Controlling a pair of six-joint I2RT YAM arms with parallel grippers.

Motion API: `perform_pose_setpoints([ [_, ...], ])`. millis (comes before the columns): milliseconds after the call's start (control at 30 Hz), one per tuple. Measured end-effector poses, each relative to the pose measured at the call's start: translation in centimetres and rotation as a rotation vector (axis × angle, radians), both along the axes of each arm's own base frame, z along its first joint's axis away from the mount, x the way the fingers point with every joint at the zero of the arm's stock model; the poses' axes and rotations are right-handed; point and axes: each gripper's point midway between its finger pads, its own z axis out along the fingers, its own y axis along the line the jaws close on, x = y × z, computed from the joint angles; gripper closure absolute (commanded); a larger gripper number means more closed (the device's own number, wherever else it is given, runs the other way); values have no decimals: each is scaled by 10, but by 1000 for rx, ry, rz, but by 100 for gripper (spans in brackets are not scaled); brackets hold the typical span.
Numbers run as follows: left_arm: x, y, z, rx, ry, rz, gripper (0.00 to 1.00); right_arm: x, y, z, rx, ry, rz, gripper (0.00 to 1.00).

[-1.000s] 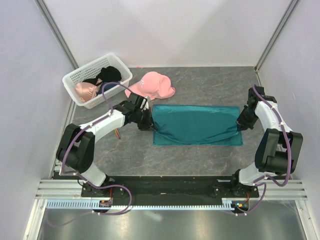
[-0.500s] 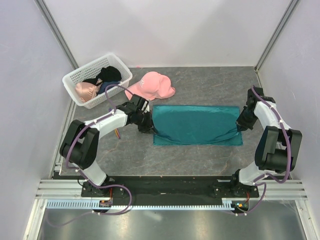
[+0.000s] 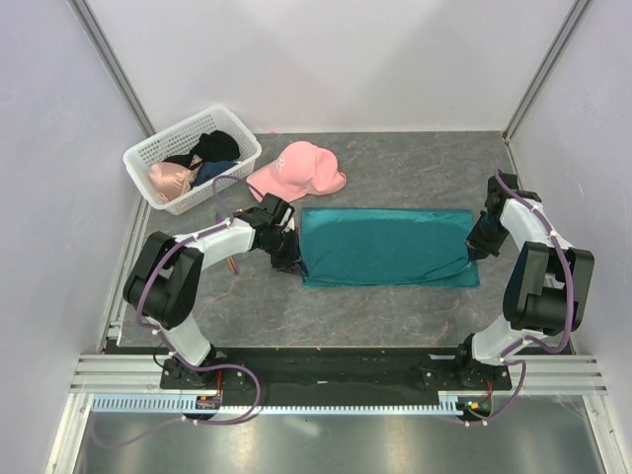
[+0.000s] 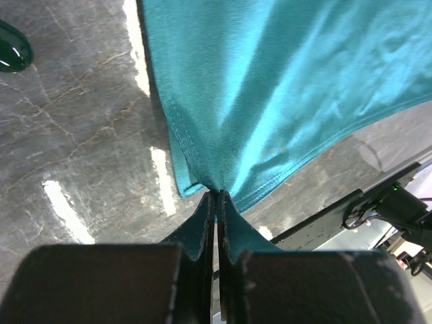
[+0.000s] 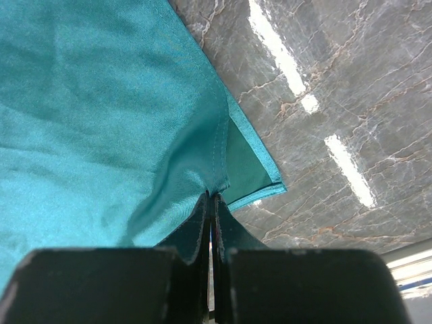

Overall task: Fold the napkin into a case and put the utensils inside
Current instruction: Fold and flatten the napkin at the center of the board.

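The teal-green napkin (image 3: 385, 247) lies on the table as a wide rectangle in two layers. My left gripper (image 3: 293, 259) is shut on its left edge, and in the left wrist view the cloth (image 4: 270, 81) puckers into the closed fingertips of that gripper (image 4: 216, 196). My right gripper (image 3: 472, 251) is shut on the right edge. In the right wrist view the upper layer (image 5: 101, 115) is pinched by this gripper (image 5: 210, 197), and a lower layer peeks out beside it. A thin purple-and-orange utensil (image 3: 233, 265) shows partly by the left arm. No fork is in view.
A white plastic basket (image 3: 148, 156) with clothes stands at the back left. A pink baseball cap (image 3: 296, 170) lies just behind the napkin's left end. A dark green rounded object (image 4: 13, 55) sits at the left edge of the left wrist view.
My left gripper has slid a little toward the near side with the napkin's left edge, and its arm has swung in. The right gripper has barely moved.
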Motion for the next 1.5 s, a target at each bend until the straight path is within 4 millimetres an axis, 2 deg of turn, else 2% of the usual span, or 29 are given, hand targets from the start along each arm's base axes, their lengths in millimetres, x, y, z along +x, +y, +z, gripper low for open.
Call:
perform_pose_setpoints([
  [167,-4,2,-10,18,34,0,98,0,0,-4,1,8,0,100],
  [467,-8,1,-14,16,57,-8,98,-4,0,-17,4,37,0,100],
  [667,-14,-2,-21,22,80,-22,98,-7,-2,-18,-7,48,-3,100],
  [867,-14,-2,-22,24,85,-23,98,-18,-3,-21,-23,77,-5,97],
  [1167,-17,-1,-26,36,99,-26,98,-17,-6,-22,-37,75,-5,93],
  [1200,-17,-1,-26,37,100,-26,98,-17,-6,-22,-38,75,-5,92],
  [1300,-17,-1,-26,42,104,-25,98,-18,-8,-22,-46,79,-5,75],
  [1367,-17,1,-26,49,101,-27,89,-19,-10,-21,-58,85,-4,68],
  [1400,-16,2,-26,57,100,-28,83,-20,-11,-21,-62,89,-2,57],
  [1433,-16,3,-26,66,100,-30,74,-21,-11,-21,-67,93,-2,52],
  [1467,-16,4,-26,71,99,-32,69,-22,-12,-20,-71,97,-5,48],
  [1500,-16,4,-25,74,99,-36,65,-24,-13,-19,-76,104,1,40],
])
